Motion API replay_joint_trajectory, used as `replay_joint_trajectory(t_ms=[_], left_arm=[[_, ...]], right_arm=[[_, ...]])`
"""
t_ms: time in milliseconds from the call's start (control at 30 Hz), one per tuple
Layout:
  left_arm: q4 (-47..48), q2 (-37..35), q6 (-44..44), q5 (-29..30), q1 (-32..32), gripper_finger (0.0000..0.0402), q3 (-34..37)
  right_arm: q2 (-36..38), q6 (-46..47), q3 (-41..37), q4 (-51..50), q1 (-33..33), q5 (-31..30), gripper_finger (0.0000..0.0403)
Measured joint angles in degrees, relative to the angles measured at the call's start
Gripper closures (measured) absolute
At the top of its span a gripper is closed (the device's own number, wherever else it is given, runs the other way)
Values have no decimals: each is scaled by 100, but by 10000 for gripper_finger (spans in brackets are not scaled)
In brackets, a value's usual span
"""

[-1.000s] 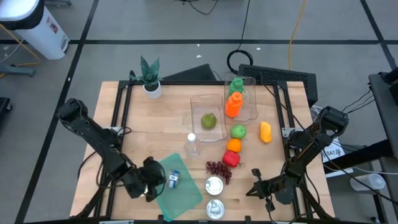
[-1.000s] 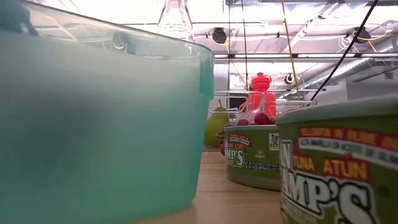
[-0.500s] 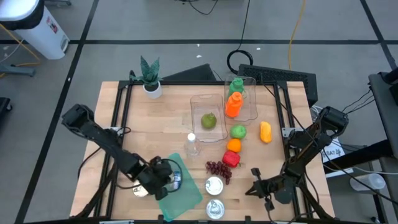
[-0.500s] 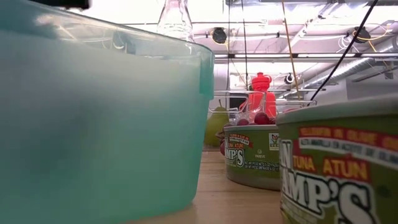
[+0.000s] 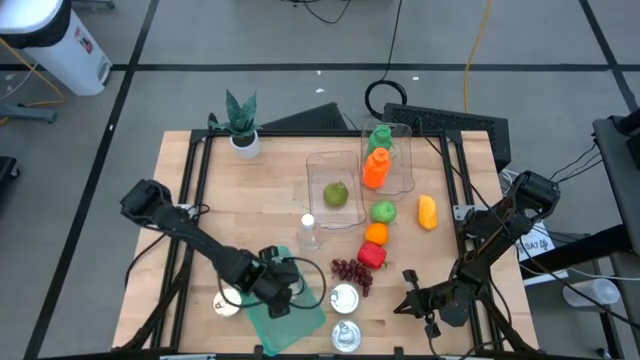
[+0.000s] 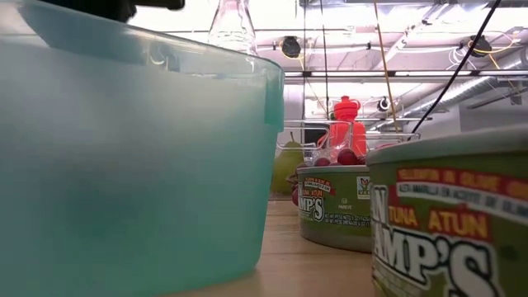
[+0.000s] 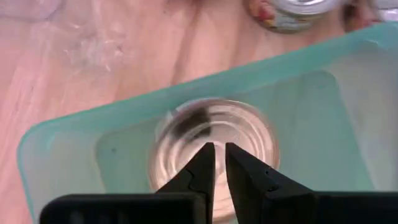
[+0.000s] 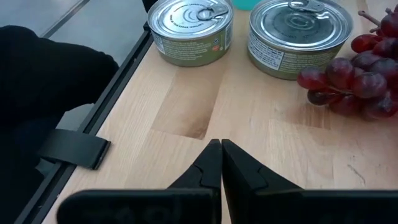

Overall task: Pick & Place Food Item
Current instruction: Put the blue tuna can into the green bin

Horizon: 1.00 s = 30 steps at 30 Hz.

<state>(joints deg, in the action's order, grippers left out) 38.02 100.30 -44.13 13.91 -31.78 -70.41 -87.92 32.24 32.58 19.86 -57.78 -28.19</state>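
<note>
A teal plastic container [image 5: 300,312] stands at the table's near edge, left of centre; its wall fills the low view [image 6: 124,165]. A tin can [image 7: 214,134] is in or over this container, below my left gripper. My left gripper [image 5: 281,291] hangs over this container, pointing down, with its fingers [image 7: 217,154] almost together at the can's lid; whether they touch it I cannot tell. My right gripper [image 5: 412,300] waits shut near the table's near right corner, its fingers [image 8: 221,149] level above the wood.
Two tuna cans [image 5: 344,298] [image 5: 347,337] stand right of the teal container, and another can [image 5: 228,300] to its left. Grapes [image 5: 350,270], a clear bottle [image 5: 308,232], loose fruit [image 5: 376,233], clear bins with a pear [image 5: 335,193] and a plant [image 5: 240,125] lie farther back.
My left gripper has swung toward the table's right, from beside the teal container's left side to above its inside. This uncovered the can that stands on the table left of the container.
</note>
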Motion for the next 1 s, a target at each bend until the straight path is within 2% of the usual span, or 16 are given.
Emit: replay_joint_trajectory(t_ms=[300, 433, 600, 1000], left_arm=[[213, 52, -179, 7, 143, 352, 2], [-380, 13, 229, 12, -16, 352, 2], [-1191, 88, 451, -668, -195, 352, 2], [-1107, 841, -318, -876, 41, 352, 2]], right_arm=[[0, 2, 0, 0, -4, 18, 403], [0, -5, 0, -2, -7, 18, 403], [0, -20, -2, -2, -7, 20, 403], [0, -18, -2, -39, 7, 0, 403]])
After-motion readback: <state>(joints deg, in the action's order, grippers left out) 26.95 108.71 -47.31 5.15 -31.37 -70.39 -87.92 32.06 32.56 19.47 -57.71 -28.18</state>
